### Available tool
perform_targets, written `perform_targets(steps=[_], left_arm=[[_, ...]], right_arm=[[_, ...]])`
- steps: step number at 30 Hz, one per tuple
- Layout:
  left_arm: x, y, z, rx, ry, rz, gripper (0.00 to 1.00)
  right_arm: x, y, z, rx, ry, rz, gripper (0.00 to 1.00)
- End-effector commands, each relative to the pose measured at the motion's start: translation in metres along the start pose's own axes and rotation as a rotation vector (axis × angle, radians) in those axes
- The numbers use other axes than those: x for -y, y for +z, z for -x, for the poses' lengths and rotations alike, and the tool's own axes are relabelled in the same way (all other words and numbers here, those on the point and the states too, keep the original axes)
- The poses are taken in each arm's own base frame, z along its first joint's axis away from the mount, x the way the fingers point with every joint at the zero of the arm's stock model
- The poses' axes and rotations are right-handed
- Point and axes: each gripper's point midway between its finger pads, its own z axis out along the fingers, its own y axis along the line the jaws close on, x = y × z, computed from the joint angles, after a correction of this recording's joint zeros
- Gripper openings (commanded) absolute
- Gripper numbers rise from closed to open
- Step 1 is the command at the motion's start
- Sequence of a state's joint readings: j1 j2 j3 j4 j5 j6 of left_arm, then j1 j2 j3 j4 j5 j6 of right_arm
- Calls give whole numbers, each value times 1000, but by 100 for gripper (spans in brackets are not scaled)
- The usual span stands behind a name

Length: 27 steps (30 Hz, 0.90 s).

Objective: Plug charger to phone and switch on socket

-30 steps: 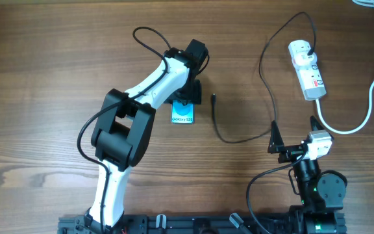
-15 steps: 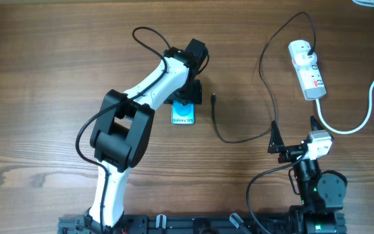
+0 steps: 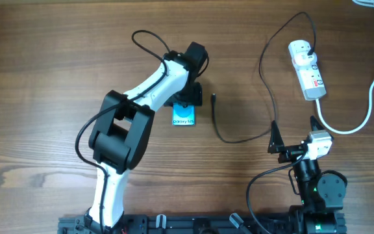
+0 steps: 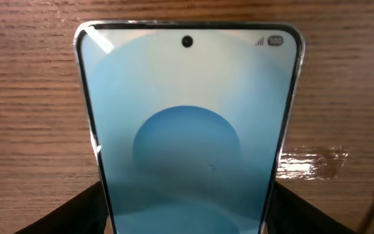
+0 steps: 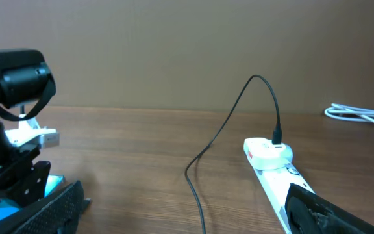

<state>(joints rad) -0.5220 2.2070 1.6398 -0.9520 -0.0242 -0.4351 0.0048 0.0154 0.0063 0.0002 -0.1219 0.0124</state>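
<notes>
The phone [image 3: 183, 116], with a cyan screen and a white text strip, lies flat on the wooden table. In the left wrist view the phone [image 4: 187, 130] fills the middle of the frame. My left gripper [image 3: 187, 99] is over its far end, and its two dark fingers [image 4: 187, 214] press against both long edges. The charger's black cable [image 3: 265, 71] runs from the socket [image 3: 307, 68] in a loop to its plug tip [image 3: 213, 99], which lies free just right of the phone. My right gripper [image 3: 294, 140] is open and empty at the front right. In its own view the gripper [image 5: 187, 221] faces the cable [image 5: 197, 188] and the socket [image 5: 271, 166].
A thick white lead [image 3: 369, 97] curves from the socket's near end off the back right; it also shows in the right wrist view [image 5: 362, 116]. The left arm [image 3: 141, 97] stretches across the table's left middle.
The left wrist has shifted very slightly. The phone, the cable and the right arm have not moved.
</notes>
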Motion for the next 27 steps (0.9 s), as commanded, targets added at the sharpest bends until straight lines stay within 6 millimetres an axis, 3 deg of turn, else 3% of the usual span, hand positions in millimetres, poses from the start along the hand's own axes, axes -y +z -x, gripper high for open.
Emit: perform_targets(steps=[1, 3, 5, 9, 12, 27], left_arm=[[-1, 2, -9, 0, -14, -10, 75], [-1, 3, -8, 3, -14, -12, 79], [-1, 3, -9, -1, -14, -10, 89], [-3, 3, -13, -15, -14, -2, 91], [-4, 3, -15, -22, -14, 2, 80], [-5, 3, -17, -35, -14, 5, 73]], right_arm=[[4, 0, 2, 10, -13, -21, 100], [4, 0, 2, 10, -13, -21, 100], [4, 0, 2, 10, -13, -21, 100], [4, 0, 2, 9, -13, -21, 100], [4, 0, 2, 10, -13, -21, 100], [4, 0, 2, 8, -13, -21, 100]])
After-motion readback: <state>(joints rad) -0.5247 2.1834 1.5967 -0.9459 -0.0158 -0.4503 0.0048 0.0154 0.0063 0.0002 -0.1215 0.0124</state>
